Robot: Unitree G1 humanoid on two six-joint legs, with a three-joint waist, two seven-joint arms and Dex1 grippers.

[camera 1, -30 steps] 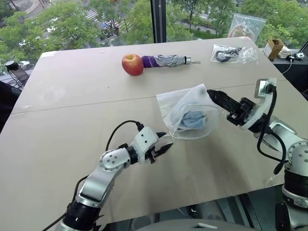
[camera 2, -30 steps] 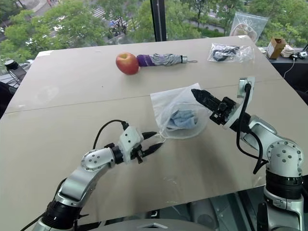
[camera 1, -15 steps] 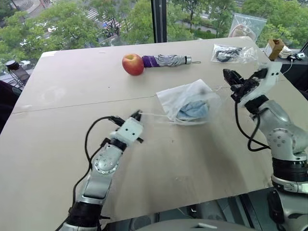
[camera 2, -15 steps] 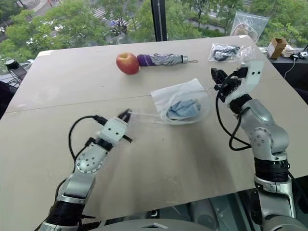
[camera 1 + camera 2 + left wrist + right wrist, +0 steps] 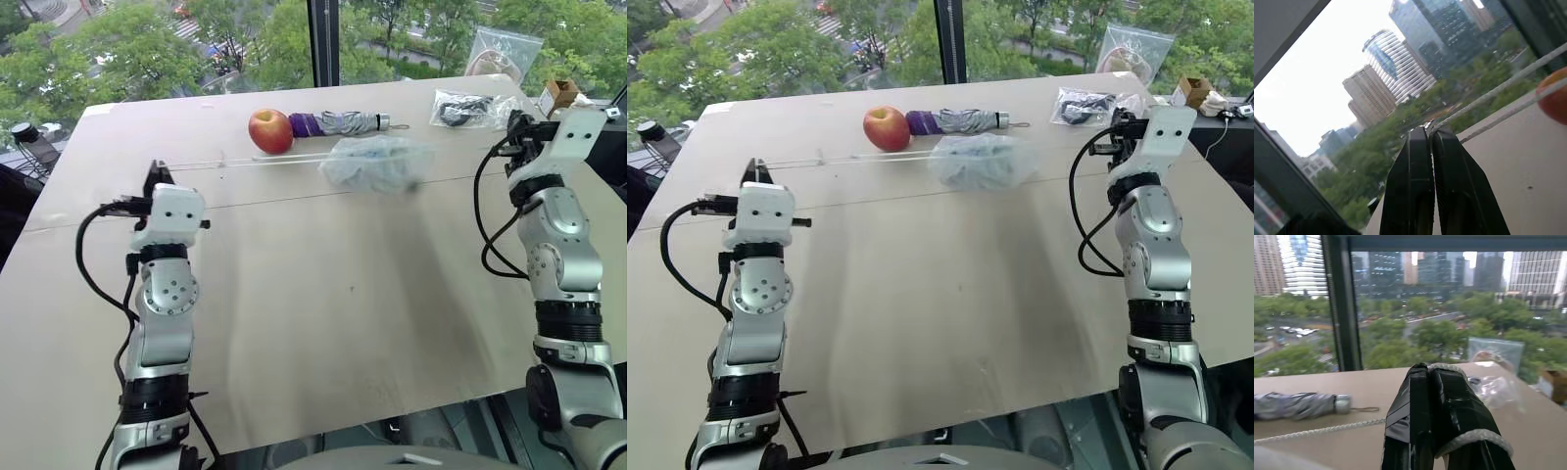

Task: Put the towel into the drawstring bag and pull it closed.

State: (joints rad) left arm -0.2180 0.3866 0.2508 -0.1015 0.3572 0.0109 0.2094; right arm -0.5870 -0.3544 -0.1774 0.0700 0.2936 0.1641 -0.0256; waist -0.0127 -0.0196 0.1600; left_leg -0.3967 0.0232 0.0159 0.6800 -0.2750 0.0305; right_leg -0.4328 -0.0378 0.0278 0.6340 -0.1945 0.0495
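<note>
Towel [image 5: 377, 160], a pale blue bundle, sits inside the drawstring bag [image 5: 982, 162], whose thin white fabric is bunched around it in the upper middle of the head views; whether the bag is touching the worktop [image 5: 343, 304] or is just above it cannot be told; a white cord [image 5: 257, 160] runs taut from the bag's left side toward the left edge of the frame, ending at the left tool [image 5: 157, 178]; that tool is closed, its two black fingers [image 5: 1418, 196] pressed together with the cord pinched at their tips, as the left wrist view shows; at the right of the frame the right tool [image 5: 1124, 125] is raised beside the bag, its fingers [image 5: 1420, 421] also pressed shut, with white cord looped over them and another length [image 5: 1317, 431] trailing off toward the bag; just behind the bag, at the upper centre, lie a red apple [image 5: 270, 130] and a folded grey and purple umbrella [image 5: 338, 123], touching end to end; farther right, near the top right corner, rests a clear plastic bag [image 5: 472, 109] with black cables inside, and beyond it a larger clear bag [image 5: 502, 51] and a small cardboard box [image 5: 560, 96].
</note>
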